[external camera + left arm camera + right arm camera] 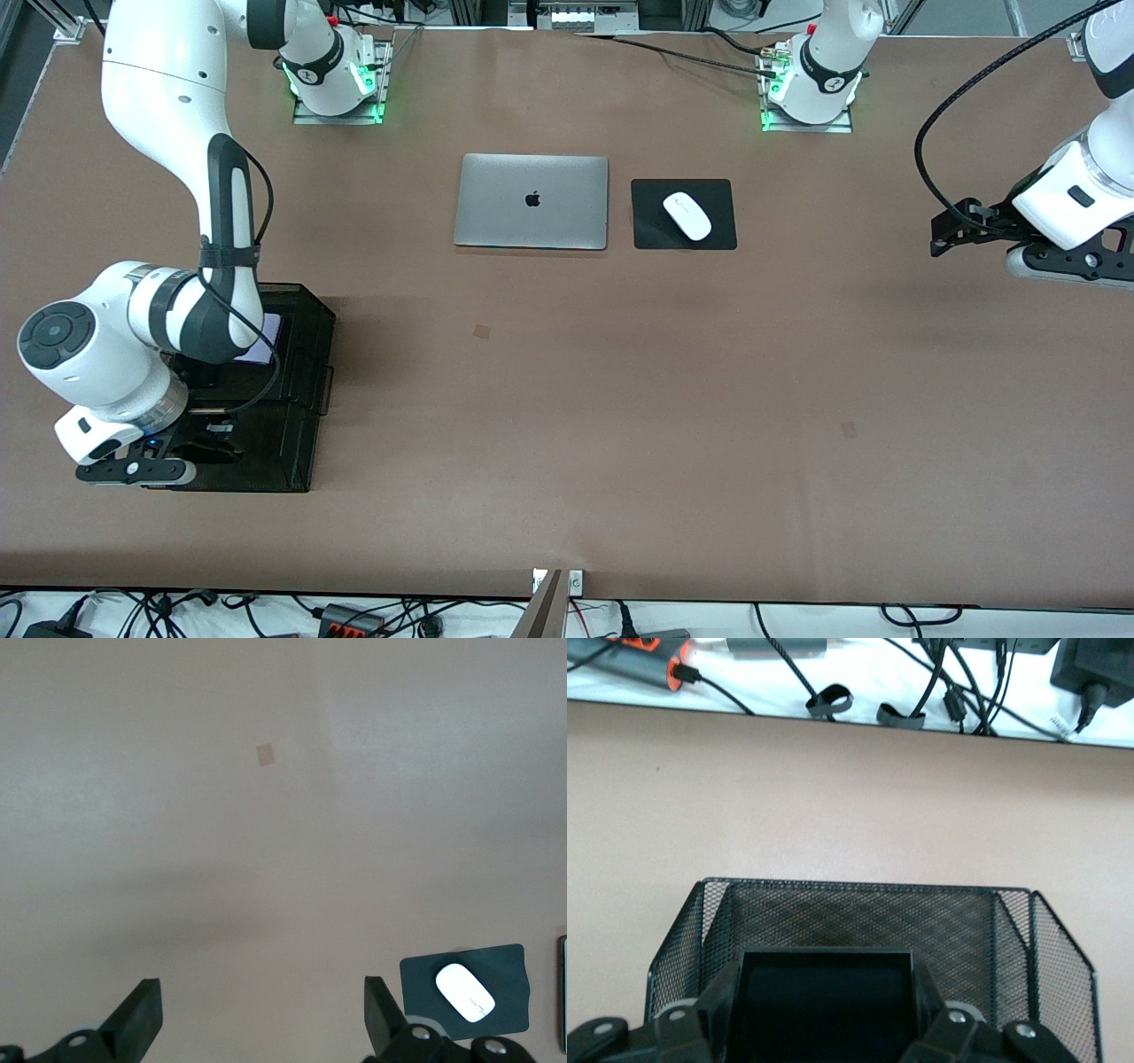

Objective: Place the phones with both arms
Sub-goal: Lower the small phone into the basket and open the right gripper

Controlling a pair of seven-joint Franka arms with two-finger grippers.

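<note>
Right gripper (824, 1028) clamps one squarish black phone (824, 992) over the black mesh tray (306, 425); one white-lilac phone (268, 338) lies inside. Left gripper (262, 1014) hangs spread apart, holding nothing.

A: Positions? Laptop (532, 201) and mouse (687, 215)?

B: Side by side near the bases; mouse on its pad (683, 213), toward the left arm's end.

A: Basket (301, 416)?

B: At the right arm's end, nearer the camera. Right gripper (824, 1028) over it, a phone (824, 992) between its fingers.

A: Left gripper (261, 1028)?

B: Over bare table, left arm's end.
</note>
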